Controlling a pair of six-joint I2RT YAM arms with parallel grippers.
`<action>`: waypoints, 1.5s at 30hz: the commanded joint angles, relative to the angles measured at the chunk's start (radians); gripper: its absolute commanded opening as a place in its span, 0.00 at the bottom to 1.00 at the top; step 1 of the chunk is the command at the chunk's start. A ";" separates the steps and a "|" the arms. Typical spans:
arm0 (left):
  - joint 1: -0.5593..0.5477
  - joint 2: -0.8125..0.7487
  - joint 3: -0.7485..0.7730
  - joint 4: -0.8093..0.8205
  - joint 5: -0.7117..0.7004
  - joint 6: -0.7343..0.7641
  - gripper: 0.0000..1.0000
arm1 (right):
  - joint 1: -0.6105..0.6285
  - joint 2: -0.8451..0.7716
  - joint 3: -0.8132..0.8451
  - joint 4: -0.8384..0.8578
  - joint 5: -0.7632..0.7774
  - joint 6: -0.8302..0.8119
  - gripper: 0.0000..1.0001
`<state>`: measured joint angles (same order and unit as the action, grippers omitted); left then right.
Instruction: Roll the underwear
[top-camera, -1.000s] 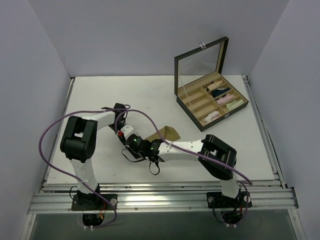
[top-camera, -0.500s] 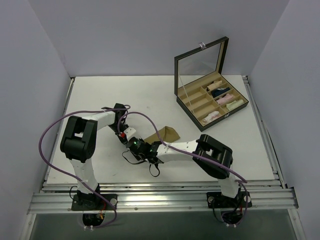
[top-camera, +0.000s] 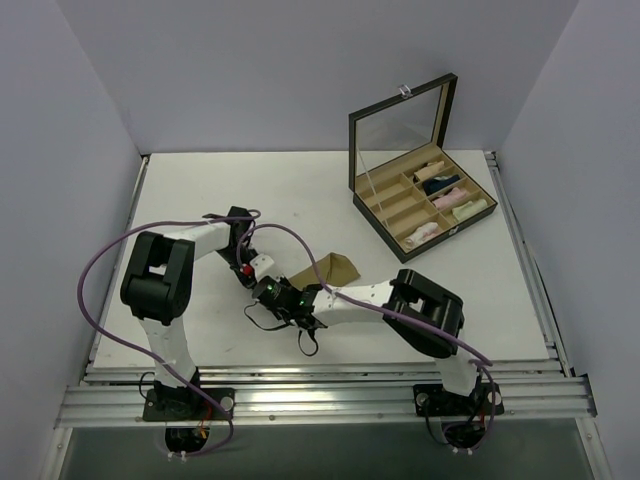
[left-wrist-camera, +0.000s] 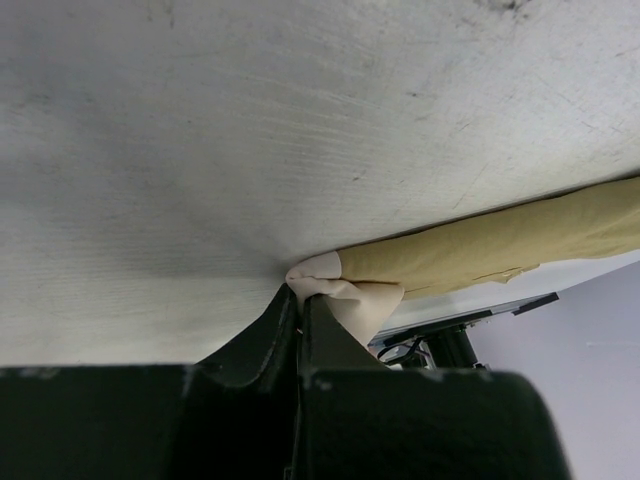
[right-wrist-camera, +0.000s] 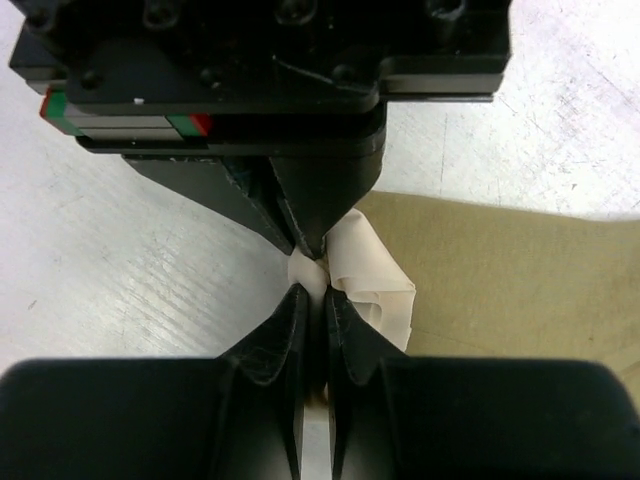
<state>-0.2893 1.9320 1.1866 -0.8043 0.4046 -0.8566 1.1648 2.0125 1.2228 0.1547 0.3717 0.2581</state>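
Observation:
The tan-beige underwear lies flat on the white table, its paler band bunched at the left corner. My left gripper is shut on that pale corner, the tan cloth stretching away to the right. My right gripper faces the left one tip to tip and is shut on the same pale bunch. In the top view the two grippers, left and right, meet just left of the cloth.
An open dark box with a mirrored lid stands at the back right; its compartments hold several cloth rolls, among them a pink-white one, a dark one and a mint one. A purple cable arcs over the grippers.
My right gripper moved down slightly and closed on the pale corner of the underwear. The left gripper kept its grip in place.

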 joint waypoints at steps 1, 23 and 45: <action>0.024 0.007 0.001 -0.075 -0.115 0.037 0.09 | -0.051 -0.027 -0.057 -0.028 -0.078 0.010 0.00; 0.052 -0.215 -0.062 0.177 0.062 0.149 0.44 | -0.402 -0.132 -0.450 0.764 -0.982 0.401 0.00; -0.120 -0.265 -0.041 0.054 -0.136 0.147 0.47 | -0.448 -0.162 -0.661 1.014 -0.976 0.501 0.00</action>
<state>-0.3950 1.6707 1.0973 -0.6476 0.3443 -0.6025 0.7250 1.8996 0.5735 1.1137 -0.6041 0.7593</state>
